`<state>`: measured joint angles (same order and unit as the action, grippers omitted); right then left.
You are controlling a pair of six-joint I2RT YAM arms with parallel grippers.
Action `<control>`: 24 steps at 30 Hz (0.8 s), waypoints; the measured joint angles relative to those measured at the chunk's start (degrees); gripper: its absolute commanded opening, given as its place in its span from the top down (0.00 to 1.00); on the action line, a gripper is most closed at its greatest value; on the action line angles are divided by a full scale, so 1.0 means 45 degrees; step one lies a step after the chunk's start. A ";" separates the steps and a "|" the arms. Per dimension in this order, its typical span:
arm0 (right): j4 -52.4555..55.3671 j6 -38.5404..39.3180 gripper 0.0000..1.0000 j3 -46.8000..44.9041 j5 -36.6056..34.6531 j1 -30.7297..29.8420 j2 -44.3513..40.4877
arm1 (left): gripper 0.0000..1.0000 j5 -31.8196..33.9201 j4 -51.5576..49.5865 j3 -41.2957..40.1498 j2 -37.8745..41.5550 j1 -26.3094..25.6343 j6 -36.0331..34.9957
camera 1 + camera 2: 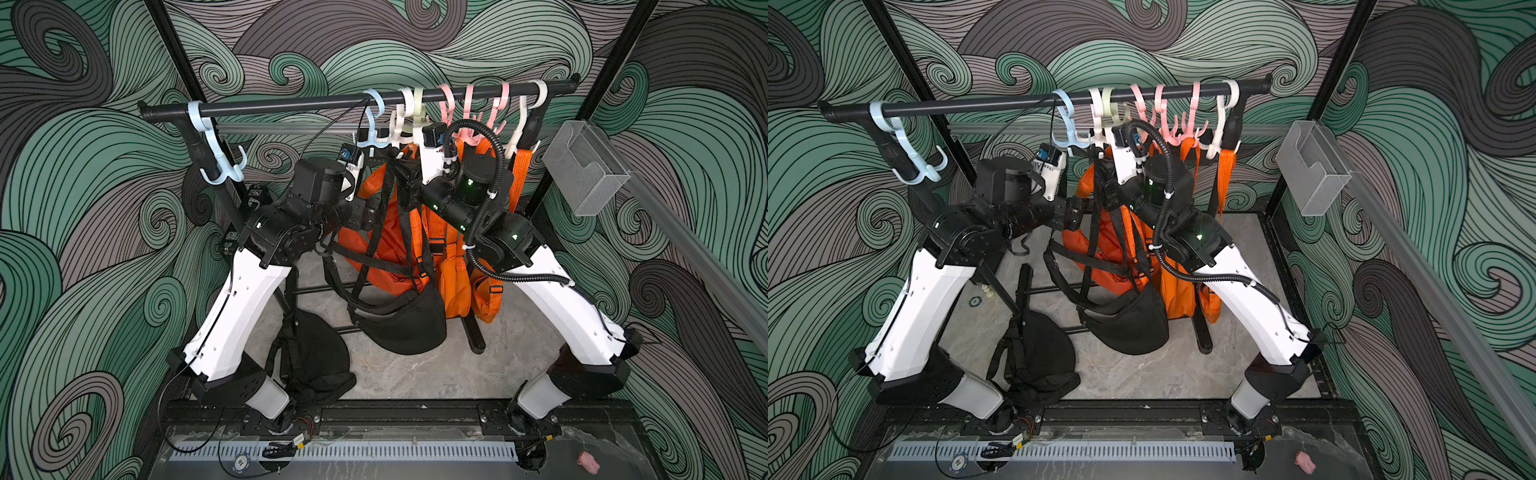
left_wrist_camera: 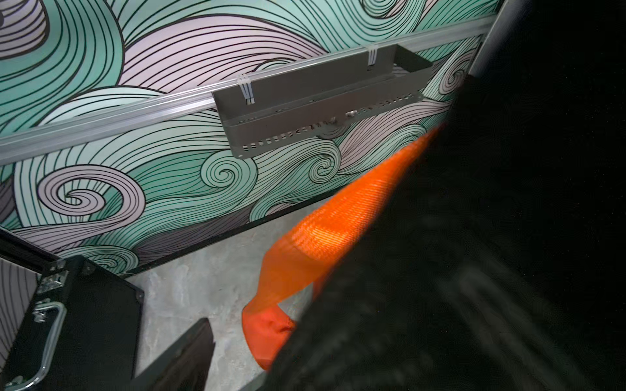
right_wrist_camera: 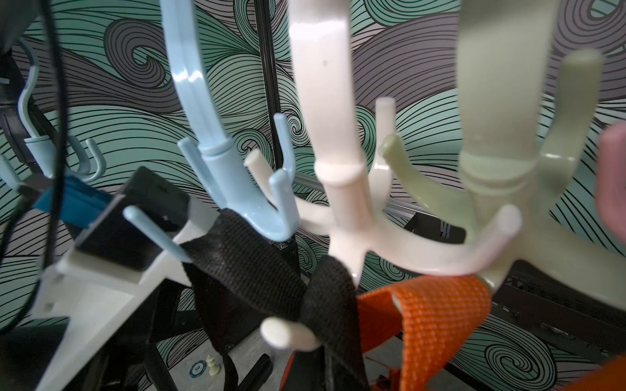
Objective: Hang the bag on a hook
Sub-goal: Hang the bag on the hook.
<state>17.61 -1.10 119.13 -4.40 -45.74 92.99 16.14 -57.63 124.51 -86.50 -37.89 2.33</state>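
Hanging mid-frame, the black bag (image 1: 409, 332) dangles with its strap (image 3: 257, 264) over a white hook (image 3: 342, 210). The right gripper (image 1: 405, 183) is pressed together; the left gripper (image 1: 368, 214), wide open.

Bent left arm (image 1: 241, 307) and right arm (image 1: 569, 307) reach inward; right gripper (image 1: 403, 166) raised, jaws closed; left gripper (image 1: 370, 216) lower, horizontal.

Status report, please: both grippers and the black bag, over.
Right gripper shut at black strap; left gripper wide open. Black bag hangs, strap over white hook. Orange bags crowd behind.
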 measured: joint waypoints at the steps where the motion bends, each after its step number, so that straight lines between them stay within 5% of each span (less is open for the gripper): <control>1: 0.0044 -0.0019 0.87 0.0000 0.0029 0.0000 -0.0005 | 0.01 0.0097 0.0029 -0.0282 0.0355 -0.0199 -0.0068; 8: 0.0185 0.0029 0.57 0.0005 0.0083 -0.0083 -0.0039 | 0.01 0.0962 0.1316 -0.4235 0.3978 -0.1030 -0.0777; 14: 0.0520 0.0277 0.31 0.0005 0.0180 -0.0384 -0.0262 | 0.02 0.3521 0.2671 -0.9029 0.7320 -0.1030 -0.0996; 24: 0.0539 0.1384 0.19 -0.0301 -0.0330 -0.1846 -0.0971 | 0.01 0.9826 0.4148 -1.2599 1.0550 -0.0981 -0.1413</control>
<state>20.03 5.13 117.78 -5.89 -54.04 88.62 60.36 -38.96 67.81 -39.03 -42.30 -4.03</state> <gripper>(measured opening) 0.807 0.986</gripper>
